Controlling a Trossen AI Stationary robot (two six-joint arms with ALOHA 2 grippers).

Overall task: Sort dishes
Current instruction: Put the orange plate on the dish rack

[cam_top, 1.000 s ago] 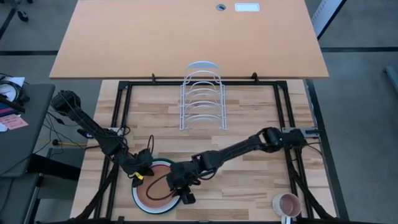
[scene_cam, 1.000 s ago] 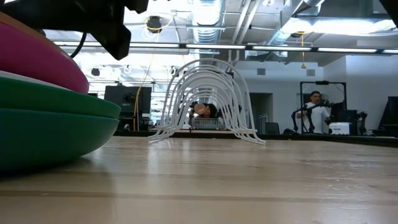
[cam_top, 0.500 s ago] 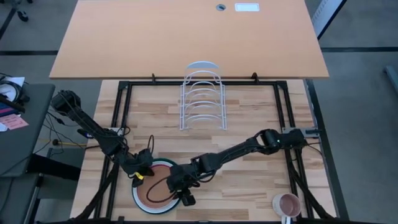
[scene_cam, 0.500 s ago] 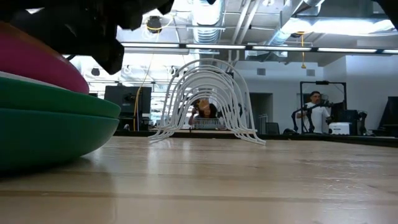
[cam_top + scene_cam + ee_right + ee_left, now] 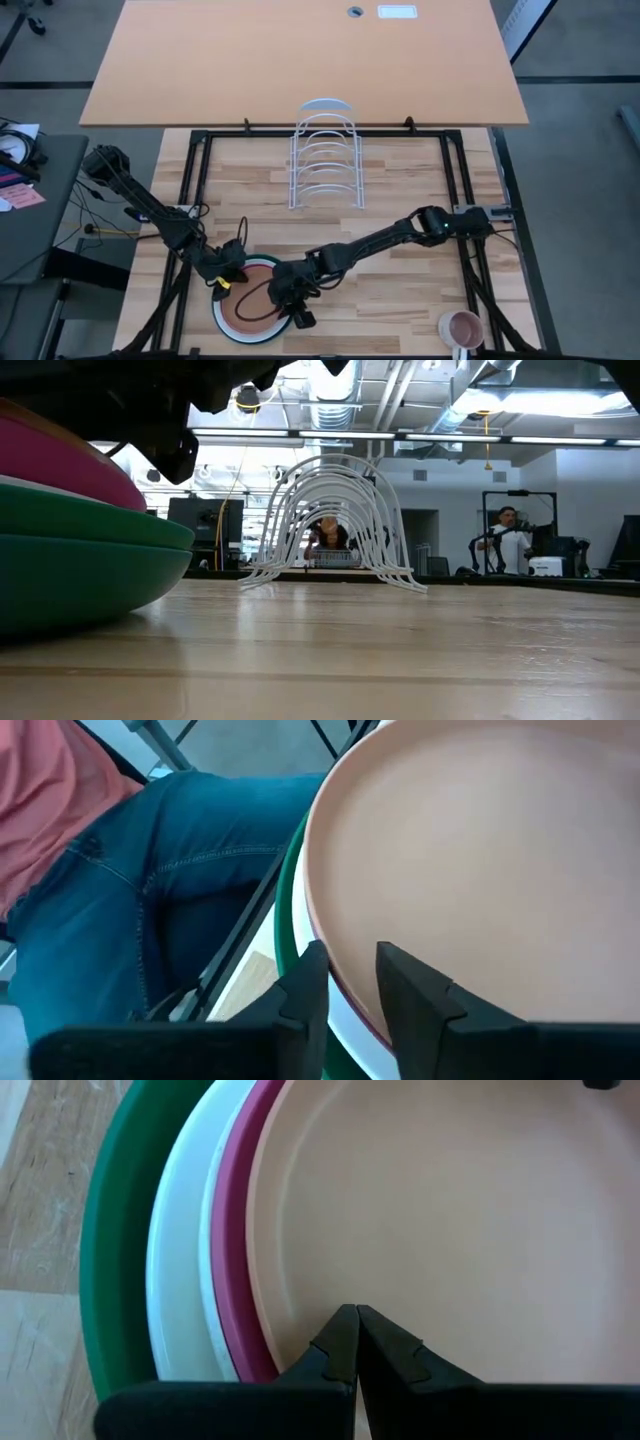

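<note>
The four dishes lie stacked near the table's front left: the brown plate [image 5: 248, 306] on top, then the pink [image 5: 228, 1230], the white [image 5: 180, 1240] and, at the bottom, the green plate [image 5: 110, 1250]. My left gripper [image 5: 222, 279] is shut, with its tips [image 5: 357, 1314] at the stack's far-left side, just inside the brown plate's rim. My right gripper [image 5: 296, 312] is at the stack's right side, partly open around the brown plate's rim [image 5: 350, 978]. In the low view the stack [image 5: 80, 550] rests flat on the table. My left gripper's shut fingertips [image 5: 345, 1330] lie on the brown plate's inner face [image 5: 330, 1295] close to its rim, coming slanting down from the far left. My right gripper has the brown plate's right rim [image 5: 345, 955] between its fingers. One finger [image 5: 305, 985] is outside the rim, the other [image 5: 410, 985] over the plate's inner face. They come slanting down from the right. The plate lies flat on the stack.
A white wire rack [image 5: 326, 155] stands at the table's far middle and a pink mug [image 5: 462, 328] at the front right corner. A person in jeans [image 5: 170, 860] is close beside the table's front edge. People are also in the room beyond [image 5: 508, 530].
</note>
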